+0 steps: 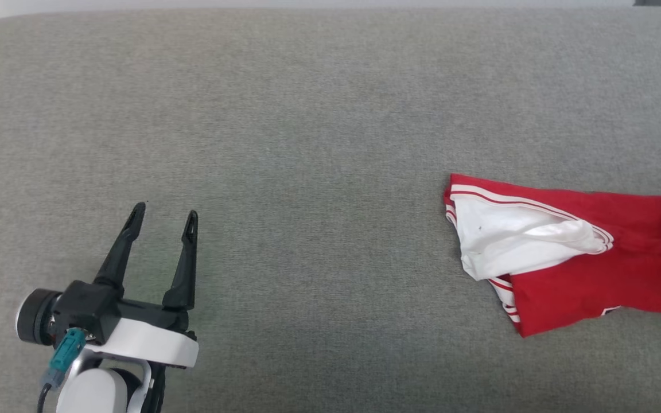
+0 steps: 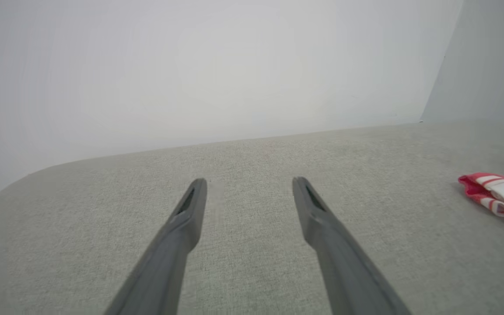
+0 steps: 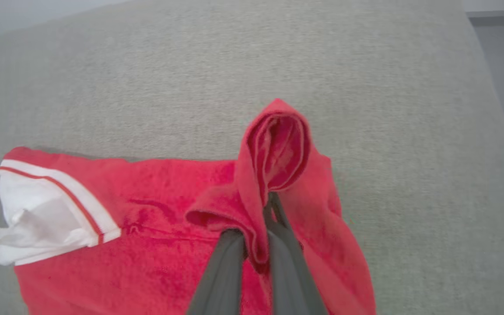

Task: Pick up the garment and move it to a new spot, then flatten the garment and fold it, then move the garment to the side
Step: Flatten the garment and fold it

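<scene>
The left gripper (image 1: 165, 211) has two long black fingers (image 1: 117, 252). Behind them sits a glossy white wrist shell (image 1: 147, 343) with a teal plug (image 1: 65, 351).

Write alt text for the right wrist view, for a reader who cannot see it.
The right claw is shut on a raised fold of the red garment, the rest of which lies on a grey fabric surface. Its white sleeve with red-striped trim is at the view's left.

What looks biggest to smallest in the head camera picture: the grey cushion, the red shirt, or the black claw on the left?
1. grey cushion
2. garment, though the picture's edge cuts it off
3. left gripper, open; it may sit nearer the camera, which would make it look larger than it is
</scene>
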Robot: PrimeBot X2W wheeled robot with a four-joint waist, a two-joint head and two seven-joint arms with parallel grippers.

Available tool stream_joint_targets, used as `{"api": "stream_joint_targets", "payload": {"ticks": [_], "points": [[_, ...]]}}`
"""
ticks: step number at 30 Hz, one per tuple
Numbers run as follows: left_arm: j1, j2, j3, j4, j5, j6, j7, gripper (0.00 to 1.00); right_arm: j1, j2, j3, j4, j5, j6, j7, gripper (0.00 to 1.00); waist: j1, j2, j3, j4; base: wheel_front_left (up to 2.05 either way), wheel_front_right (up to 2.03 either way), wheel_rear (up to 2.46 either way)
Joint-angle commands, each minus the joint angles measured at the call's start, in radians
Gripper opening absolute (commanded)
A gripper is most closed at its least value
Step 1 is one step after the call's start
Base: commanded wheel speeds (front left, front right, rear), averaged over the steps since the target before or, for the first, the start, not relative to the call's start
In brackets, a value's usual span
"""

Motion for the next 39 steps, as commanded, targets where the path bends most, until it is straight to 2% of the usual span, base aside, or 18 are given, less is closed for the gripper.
{"api": "stream_joint_targets", "payload": {"ticks": [1, 7, 14, 23, 31, 32, 33, 34, 39], "points": [[0.017, -0.005, 0.002, 0.005, 0.003, -0.001, -0.005, 1.00, 0.014, 0.014, 0.024, -0.051, -0.011, 0.000, 0.010, 0.00, 0.0000, 0.0000, -0.013, 0.017, 0.00, 0.00, 0.00], [0.029, -0.016, 0.009, 0.004, 0.012, -0.001, -0.005, 1.00, 0.028, 0.055, 0.116, -0.192, -0.037, 0.000, 0.051, 0.00, 0.0000, 0.0000, -0.028, 0.058, 0.00, 0.00, 0.00], [0.033, -0.026, 0.002, 0.002, -0.006, -0.001, -0.005, 1.00, 0.007, 0.127, 0.227, -0.289, -0.069, 0.000, 0.095, 0.00, 0.0000, 0.0000, -0.032, 0.100, 0.00, 0.00, 0.00], [0.029, -0.025, -0.009, 0.009, -0.021, -0.001, -0.005, 1.00, -0.052, 0.205, 0.367, -0.267, -0.086, 0.000, 0.111, 0.00, 0.0000, 0.0000, -0.027, 0.132, 0.00, 0.00, 0.00], [0.025, -0.020, -0.008, 0.027, -0.031, -0.001, -0.005, 1.00, -0.088, 0.231, 0.430, -0.188, -0.082, 0.000, 0.046, 0.00, 0.0000, 0.0000, -0.031, 0.134, 0.00, 0.00, 0.00], [0.025, -0.019, -0.007, 0.029, -0.031, -0.001, -0.005, 1.00, -0.092, 0.231, 0.433, -0.181, -0.083, 0.000, 0.032, 0.25, 0.0000, 0.0000, -0.034, 0.132, 0.00, 0.00, 0.00], [0.026, -0.018, -0.004, 0.031, -0.032, -0.001, -0.005, 1.00, -0.097, 0.234, 0.437, -0.176, -0.081, 0.000, 0.018, 0.71, 0.0000, 0.0000, -0.036, 0.128, 0.00, 0.00, 0.00], [0.028, -0.017, -0.004, 0.032, -0.033, -0.001, -0.005, 1.00, -0.099, 0.233, 0.437, -0.170, -0.080, 0.000, 0.003, 1.00, 0.0000, 0.0000, -0.039, 0.124, 0.00, 0.00, 0.00], [0.038, -0.012, 0.010, 0.039, -0.037, -0.001, -0.005, 1.00, -0.101, 0.218, 0.433, -0.152, -0.066, 0.000, -0.053, 1.00, 0.0000, 0.0000, -0.056, 0.096, 0.00, 0.00, 0.00]]}}
